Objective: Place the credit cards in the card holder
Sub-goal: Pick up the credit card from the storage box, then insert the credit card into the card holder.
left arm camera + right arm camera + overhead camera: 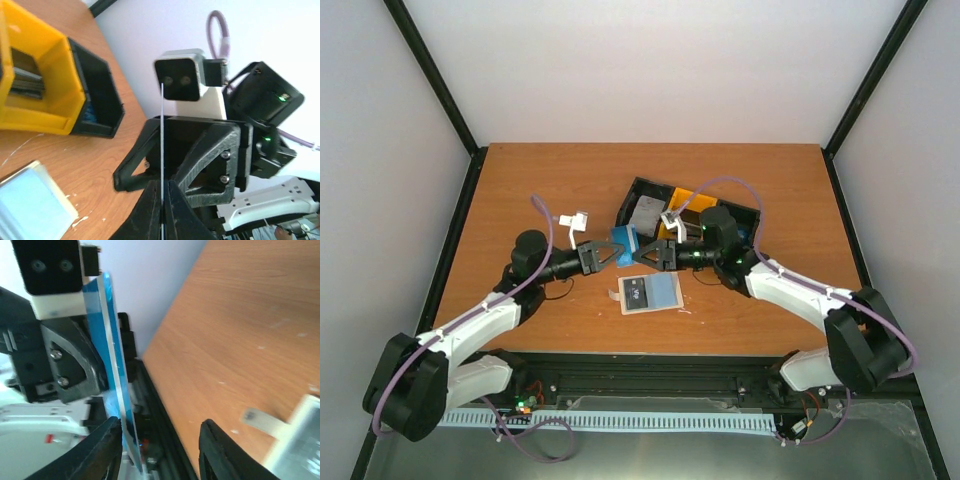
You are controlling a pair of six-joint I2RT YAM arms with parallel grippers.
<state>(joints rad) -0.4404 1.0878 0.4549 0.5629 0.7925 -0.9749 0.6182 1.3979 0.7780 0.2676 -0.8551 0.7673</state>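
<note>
Two end effectors: the left end effector [612, 252] and the right end effector [652, 254] face each other tip to tip above the middle of the worktop [530, 190], just off the near-left corner of the black-and-yellow tray [645, 184].
Left grasp: its jaws are closed flat on the blue credit card [623, 243], which stands on edge, clear of the worktop.
Right grasp: its jaws are spread wide and hold nothing. The card's free end sits inside the gap, close beside one finger; whether they touch cannot be told.
Card holder: the card holder [650, 293] lies flat on the worktop just on the near side of both end effectors, and neither touches it.
Top view alone: it shows both arms whole, the full tray just beyond and to the right of the meeting point, and the holder's whole outline with a pale blue face and a dark patch.
Left wrist view alone: the card appears edge-on, a thin pale line [162, 140] rising from the pinched fingertips [150, 215], with the right end effector's two black fingers on either side behind it. A yellow compartment [55, 75] shows at far left.
Right wrist view alone: the card's broad blue face [112, 365] is seen against the left end effector's body. The holder's corner [300, 435] with a small tab shows at lower right.
</note>
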